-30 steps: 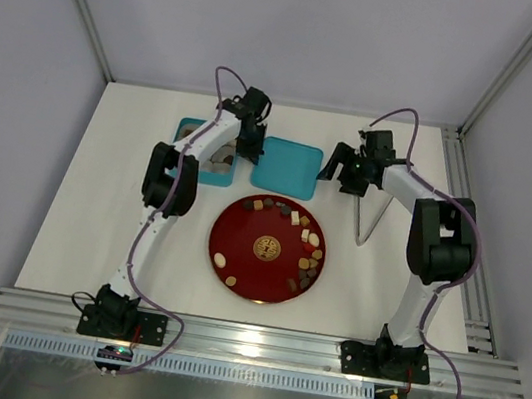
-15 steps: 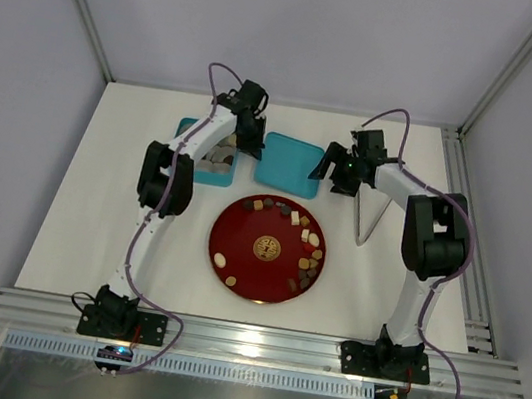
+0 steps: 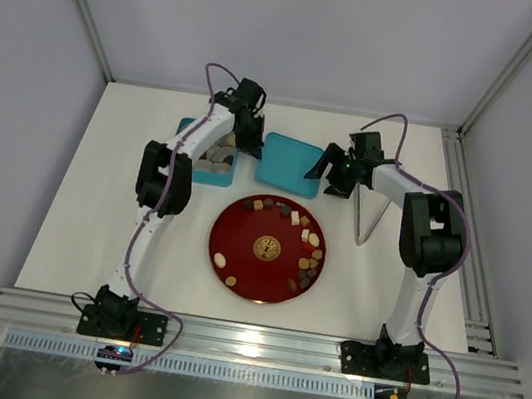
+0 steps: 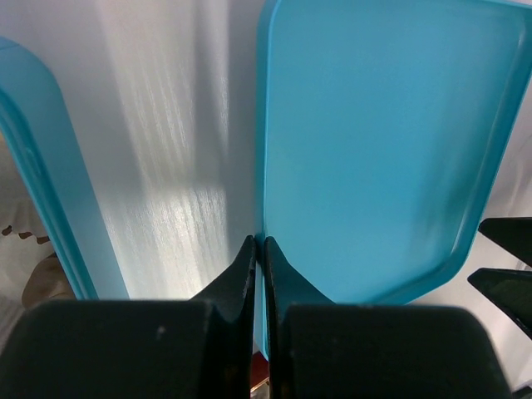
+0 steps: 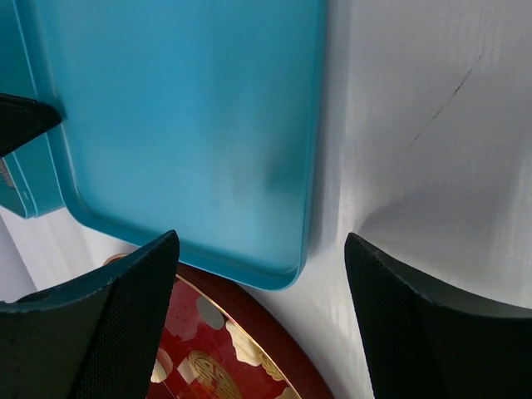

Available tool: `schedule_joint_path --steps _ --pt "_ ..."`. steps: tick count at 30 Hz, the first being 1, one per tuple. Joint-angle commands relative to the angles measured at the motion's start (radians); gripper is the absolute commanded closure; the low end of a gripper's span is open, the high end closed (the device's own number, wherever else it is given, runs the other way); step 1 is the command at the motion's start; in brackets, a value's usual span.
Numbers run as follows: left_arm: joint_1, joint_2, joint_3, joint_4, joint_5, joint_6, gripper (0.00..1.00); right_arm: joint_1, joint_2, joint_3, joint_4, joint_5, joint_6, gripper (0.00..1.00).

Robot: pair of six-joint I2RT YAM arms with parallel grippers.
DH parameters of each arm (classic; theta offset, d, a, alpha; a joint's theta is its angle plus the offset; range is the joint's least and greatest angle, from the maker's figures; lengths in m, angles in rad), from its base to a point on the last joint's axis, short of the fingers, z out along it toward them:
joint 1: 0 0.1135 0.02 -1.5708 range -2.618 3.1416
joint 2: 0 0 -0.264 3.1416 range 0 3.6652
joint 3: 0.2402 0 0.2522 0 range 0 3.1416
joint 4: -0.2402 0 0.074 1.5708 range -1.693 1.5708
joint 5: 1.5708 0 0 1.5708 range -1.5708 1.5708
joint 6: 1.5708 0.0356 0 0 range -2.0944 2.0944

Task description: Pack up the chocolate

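Several chocolate pieces, dark, tan and white, lie on the red plate, mostly along its right and far rim. More pieces sit in the teal box at the back left. A flat teal lid lies beside it. My left gripper is shut on the lid's left edge, and the left wrist view shows the jaws pinching the lid. My right gripper is open at the lid's near right corner, and its midpoint is over that corner.
Metal tongs lie on the table right of the plate. The plate's far rim lies just below the lid. The box wall is close to the left of my left gripper. Cell walls and rails frame the table.
My right gripper has moved left toward the lid's right edge. My left gripper, on the lid's left edge, has shifted slightly toward the back.
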Motion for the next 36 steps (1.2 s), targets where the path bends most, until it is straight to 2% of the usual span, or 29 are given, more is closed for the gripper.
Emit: schedule_joint_path --steps 1,12,29,33,36 --pt "0.013 -0.058 0.027 -0.006 0.052 -0.024 1.00 0.006 0.010 -0.006 0.061 -0.035 0.055 0.20" --pt "0.016 -0.038 0.042 -0.038 0.075 -0.041 1.00 0.008 0.017 -0.049 0.107 -0.063 0.111 0.19" --pt "0.016 -0.026 0.034 -0.053 0.109 -0.036 1.00 0.011 0.118 -0.062 0.256 -0.172 0.265 0.20" --pt "0.016 -0.028 0.034 -0.059 0.118 -0.025 1.00 0.009 0.138 -0.057 0.307 -0.178 0.291 0.25" --pt "0.016 -0.028 0.033 -0.064 0.122 -0.019 1.00 0.009 0.149 -0.060 0.339 -0.190 0.308 0.32"
